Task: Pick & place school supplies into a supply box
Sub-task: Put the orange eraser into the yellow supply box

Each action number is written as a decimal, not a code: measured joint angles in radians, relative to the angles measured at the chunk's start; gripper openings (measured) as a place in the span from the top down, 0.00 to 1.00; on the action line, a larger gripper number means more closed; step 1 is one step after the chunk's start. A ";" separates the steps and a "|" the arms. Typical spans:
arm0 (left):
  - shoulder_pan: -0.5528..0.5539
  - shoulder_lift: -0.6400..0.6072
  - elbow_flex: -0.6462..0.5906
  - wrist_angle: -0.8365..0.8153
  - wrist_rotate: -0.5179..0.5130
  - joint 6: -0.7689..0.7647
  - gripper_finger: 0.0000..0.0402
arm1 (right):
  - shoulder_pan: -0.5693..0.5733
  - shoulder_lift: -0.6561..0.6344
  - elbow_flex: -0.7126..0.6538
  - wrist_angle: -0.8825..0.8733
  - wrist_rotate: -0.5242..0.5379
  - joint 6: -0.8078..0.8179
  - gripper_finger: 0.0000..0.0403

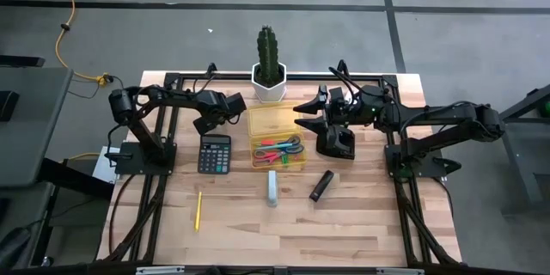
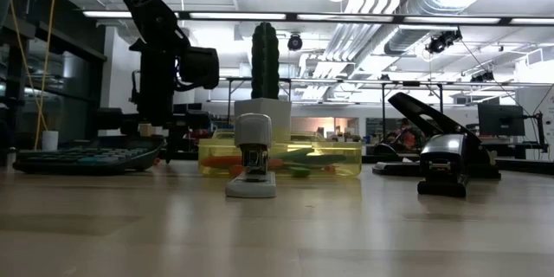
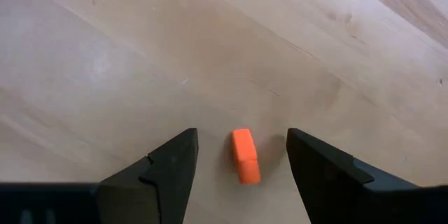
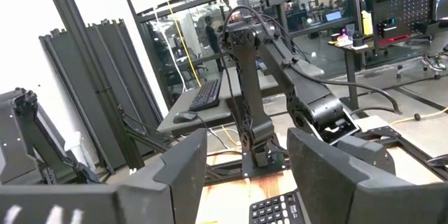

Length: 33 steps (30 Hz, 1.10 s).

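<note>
The left claw (image 3: 241, 155) is hanging half open and empty over a small orange eraser (image 3: 245, 155) on the desk (image 3: 140, 56). It should be going straight down, then squeezing gently. The yellow supply box (image 1: 277, 137) is waiting nearby.

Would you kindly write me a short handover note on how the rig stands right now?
Left gripper: open, over an orange eraser on the table behind the calculator.
Right gripper: open, empty, raised beside the box.
Done: scissors and other small items are in the box.
Left: yellow pencil, stapler, black stapler, the eraser.
</note>
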 joint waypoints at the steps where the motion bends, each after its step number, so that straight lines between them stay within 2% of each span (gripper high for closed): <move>1: -0.001 0.000 0.000 0.001 0.002 0.000 0.48 | 0.000 0.000 0.000 0.000 0.000 0.000 0.53; 5: -0.005 0.000 -0.001 -0.003 0.006 0.000 0.54 | 0.000 0.000 0.000 0.000 0.000 0.000 0.53; 14: -0.006 0.000 -0.002 0.001 0.020 0.000 0.82 | 0.000 0.000 0.000 0.000 0.000 -0.003 0.53; 19: -0.018 0.001 -0.002 0.010 0.015 0.000 0.93 | 0.000 0.000 0.000 0.000 0.000 -0.003 0.53; 27: -0.010 -0.024 -0.005 0.021 0.007 0.067 0.96 | 0.000 0.000 0.000 0.000 0.000 -0.003 0.53; 33: 0.034 -0.150 -0.003 0.022 -0.065 0.257 0.97 | 0.000 0.000 0.000 -0.001 0.000 -0.003 0.53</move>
